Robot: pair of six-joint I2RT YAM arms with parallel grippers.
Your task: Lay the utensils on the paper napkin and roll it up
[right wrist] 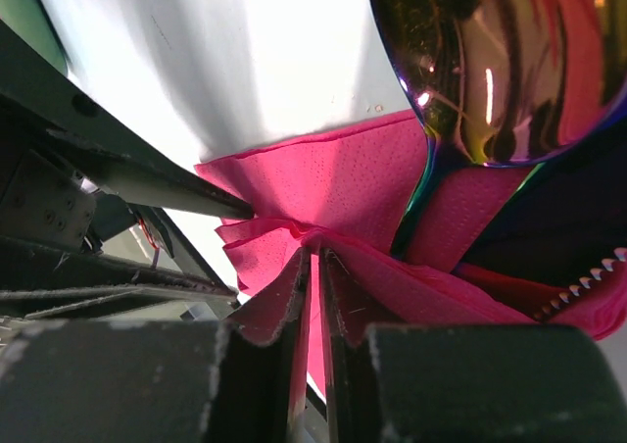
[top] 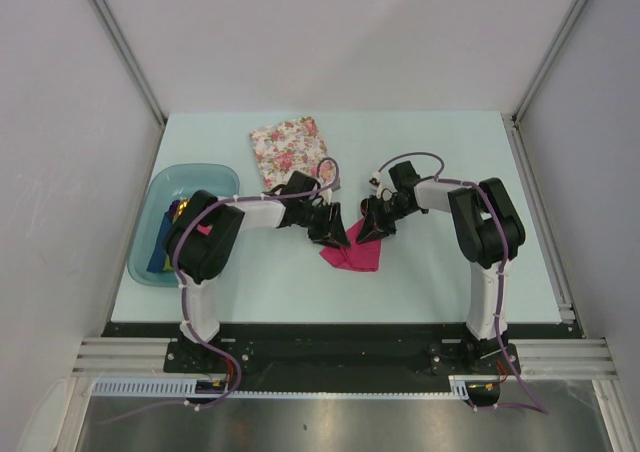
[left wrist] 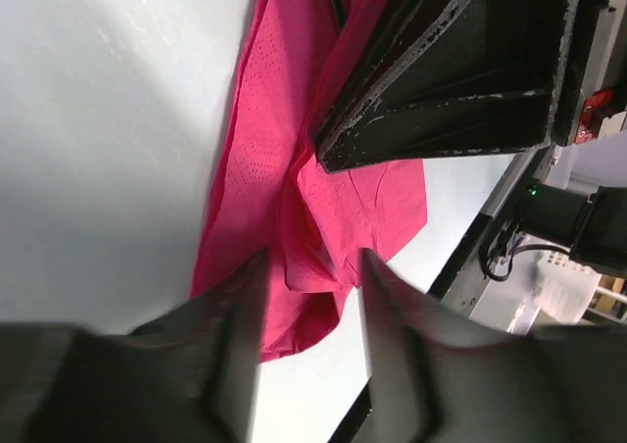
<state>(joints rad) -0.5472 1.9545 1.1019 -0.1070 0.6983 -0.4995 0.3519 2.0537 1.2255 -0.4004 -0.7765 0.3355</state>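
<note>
at the middle of the bench (top: 430,282), the paper napkin (top: 352,252) (left wrist: 265,169) (right wrist: 343,178) lies crumpled between the two arms. the spoon (right wrist: 500,61) rests its handle on the pink folds, with a serrated utensil edge (right wrist: 588,271) near it. the right end effector (top: 378,222) (right wrist: 315,267) is clamped on a raised pleat of the napkin. the left end effector (top: 328,224) (left wrist: 312,267) has its fingers apart, straddling another ridge of it. farther back lies a floral napkin (top: 290,150), and at the left edge sits a teal tub (top: 190,168).

Robot lab cell: white panels (top: 60,122), aluminium rails (top: 120,357).
</note>
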